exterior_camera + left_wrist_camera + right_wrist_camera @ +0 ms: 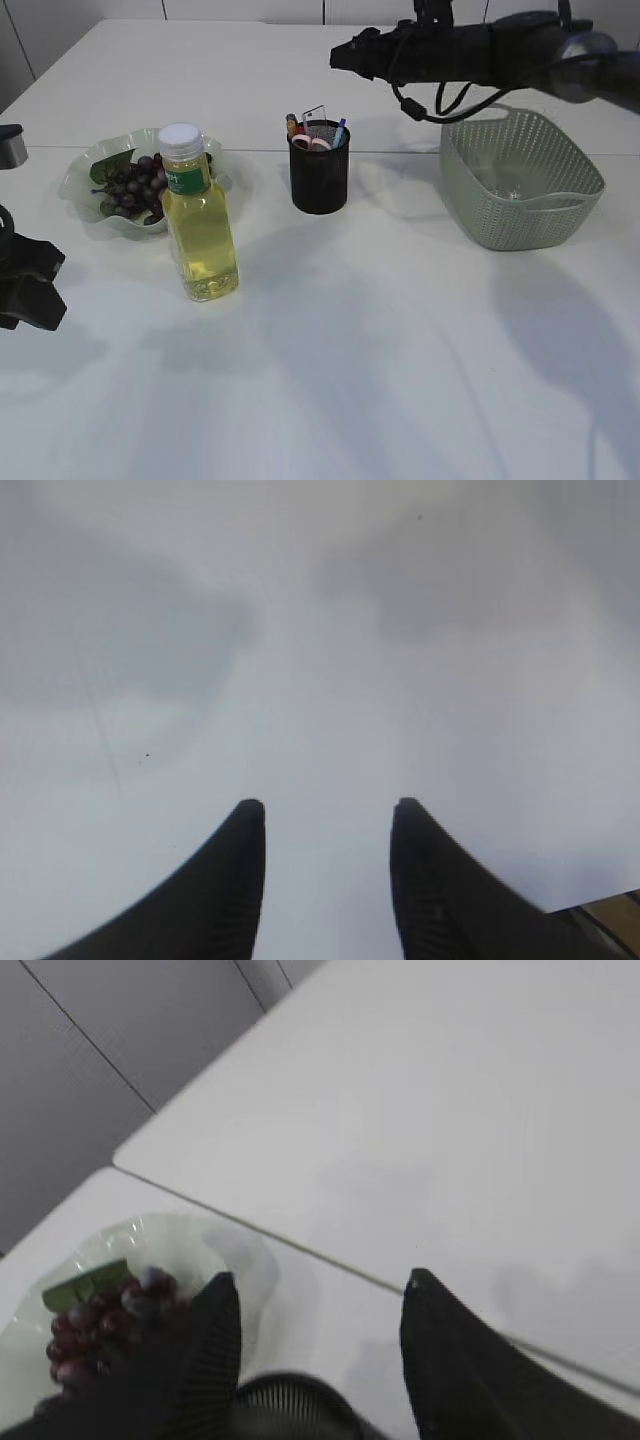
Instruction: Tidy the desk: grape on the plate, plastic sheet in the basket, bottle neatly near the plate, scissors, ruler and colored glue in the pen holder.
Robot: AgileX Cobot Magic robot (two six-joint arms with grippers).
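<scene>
Bottle upright just right of plate, smooth, liquid-heavy, best taken mid-body; right gripper parted, empty, above pen holder; left gripper half-open, empty.

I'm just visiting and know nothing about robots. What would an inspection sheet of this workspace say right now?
Surface: white table, bare in front, soft shadows across it.
Job's things: grapes on the plate; bottle upright just right of the plate; pen holder with several items sticking out; basket, something clear and faint seems to lie inside.
Clutter: nothing seen.
Grippers: left gripper open and empty over bare table; right gripper jaws apart, nothing between them, above the pen holder.
Cables: black cable loops under the right arm.
Surroundings: pale wall panels behind the table.
</scene>
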